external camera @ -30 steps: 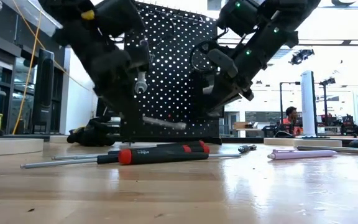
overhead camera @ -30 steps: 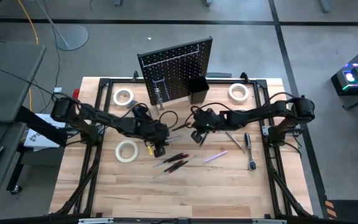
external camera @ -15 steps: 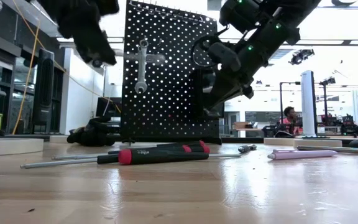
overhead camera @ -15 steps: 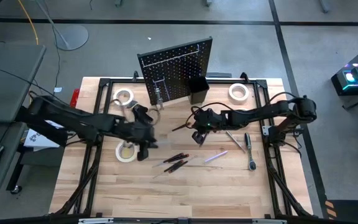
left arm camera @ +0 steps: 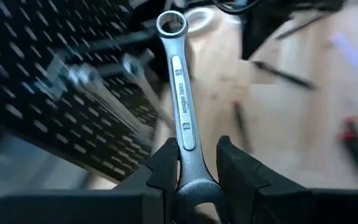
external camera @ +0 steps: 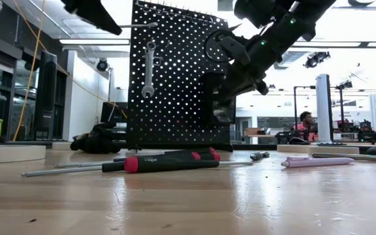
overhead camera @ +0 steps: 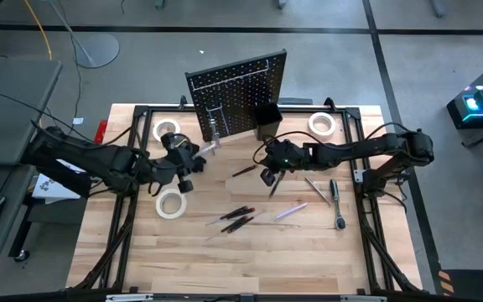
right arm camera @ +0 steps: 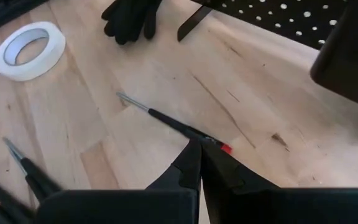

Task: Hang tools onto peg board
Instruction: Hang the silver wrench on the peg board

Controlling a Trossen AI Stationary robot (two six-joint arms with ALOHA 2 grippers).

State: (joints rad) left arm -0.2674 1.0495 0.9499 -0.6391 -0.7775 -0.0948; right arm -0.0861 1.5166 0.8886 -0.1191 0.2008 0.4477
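Observation:
The black peg board [overhead camera: 237, 88] stands upright at the table's far edge, with a silver wrench [external camera: 149, 68] hung on its face and a small black bin [overhead camera: 267, 122] at its right. My left gripper [overhead camera: 189, 159] is left of the board, high above the table in the low view, shut on another silver wrench [left arm camera: 180, 87]. My right gripper [overhead camera: 267, 174] is near the bin, shut on nothing. Screwdrivers lie on the table. My left gripper pinches the wrench's shaft [left arm camera: 188, 146] by its two narrow edges, close to the open-jaw end. The fingers lie along the wrench. Its ring end [left arm camera: 171, 23] sticks out ahead toward the peg board. The wrench is lifted clear and lies about level [external camera: 136, 26]. My right gripper is empty, slanting down from the table's right. A screwdriver lies on the table beyond its fingertips, the metal shaft [right arm camera: 132, 101] toward the table's left. The gripper stands well above the table in the low view.
White tape rolls lie at the far left [overhead camera: 167, 131], near left [overhead camera: 171, 203] and far right [overhead camera: 322, 124]. A purple tool [overhead camera: 290, 210] and silver wrenches [overhead camera: 335, 197] lie right of centre. The near half of the table is bare wood [overhead camera: 241, 260].
My left gripper has risen with the wrench from beside the screwdrivers and gone toward the table's left and far edges. It has turned, so the wrench now lies level and points at the peg board. My right gripper has risen slightly, empty.

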